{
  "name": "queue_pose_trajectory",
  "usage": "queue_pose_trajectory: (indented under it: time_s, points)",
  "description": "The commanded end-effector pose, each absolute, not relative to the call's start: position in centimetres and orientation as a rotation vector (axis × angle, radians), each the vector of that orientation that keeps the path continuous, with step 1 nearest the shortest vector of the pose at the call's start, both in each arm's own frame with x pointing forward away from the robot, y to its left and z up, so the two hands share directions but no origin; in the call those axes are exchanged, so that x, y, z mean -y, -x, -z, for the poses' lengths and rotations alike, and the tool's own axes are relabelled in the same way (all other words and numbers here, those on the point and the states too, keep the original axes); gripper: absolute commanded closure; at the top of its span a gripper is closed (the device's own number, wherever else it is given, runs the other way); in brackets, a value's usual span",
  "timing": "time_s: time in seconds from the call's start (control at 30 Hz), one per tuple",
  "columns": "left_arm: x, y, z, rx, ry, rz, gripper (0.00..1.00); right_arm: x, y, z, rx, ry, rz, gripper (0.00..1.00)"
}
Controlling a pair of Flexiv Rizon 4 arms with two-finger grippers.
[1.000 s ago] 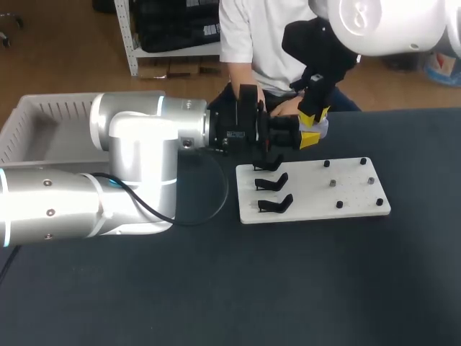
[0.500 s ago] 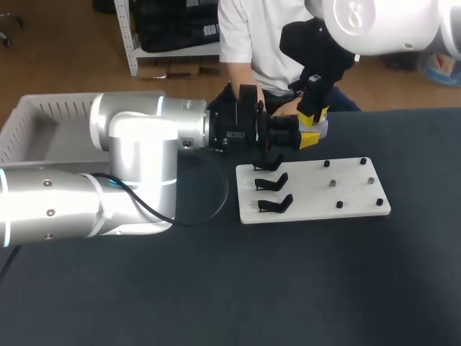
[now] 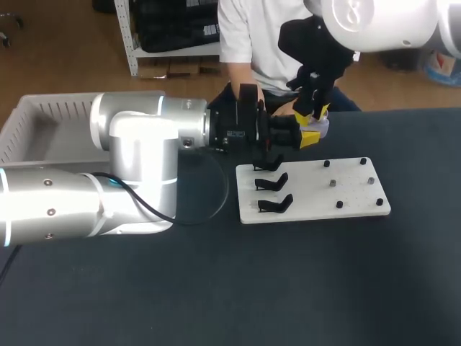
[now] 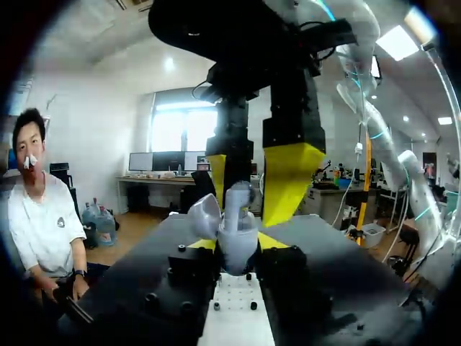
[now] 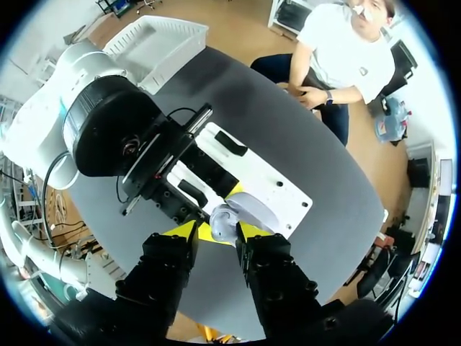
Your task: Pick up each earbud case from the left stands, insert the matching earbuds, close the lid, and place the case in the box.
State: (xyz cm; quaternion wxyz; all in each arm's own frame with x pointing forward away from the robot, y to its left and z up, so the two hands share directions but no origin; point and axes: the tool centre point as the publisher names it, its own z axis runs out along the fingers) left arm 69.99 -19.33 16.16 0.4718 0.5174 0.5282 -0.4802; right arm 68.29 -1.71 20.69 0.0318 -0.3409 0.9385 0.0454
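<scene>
Dark table fills the head view. Left arm, silver and bulky, lies across the table from the left side. Right arm comes down from the far right corner.

White box sits at the far left edge of the table, behind the left arm.

White board lies flat right of centre. Three black stands stand in a column along its left end. Small black pegs are scattered over its right half.

Left gripper is held level above the far edge of the board, over the farthest stand. It is clamped on the earbud case, one yellow tip pressed to each side. The case is pale, clear of the stands and above the table. Its lid is open and tipped to one side.

Right gripper points straight down, directly above the open case. It is partly open; whether it is opening or closing cannot be told. A small pale rounded piece shows just above the case mouth; what it is cannot be told
</scene>
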Motion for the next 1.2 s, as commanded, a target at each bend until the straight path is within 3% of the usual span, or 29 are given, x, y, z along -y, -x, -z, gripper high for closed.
queue_pose_trajectory:
  time_s: [0.03,1.2]
  points:
    - [19.4,-69.9,-16.1,-1.287,-1.265,1.176,1.00,1.8,-68.6,-20.6,-2.894,1.052,-0.139,0.63]
    - [19.4,-69.9,-16.1,-1.287,-1.265,1.176,1.00,2.6,-67.9,-22.6,-2.854,1.045,-0.135,0.61]
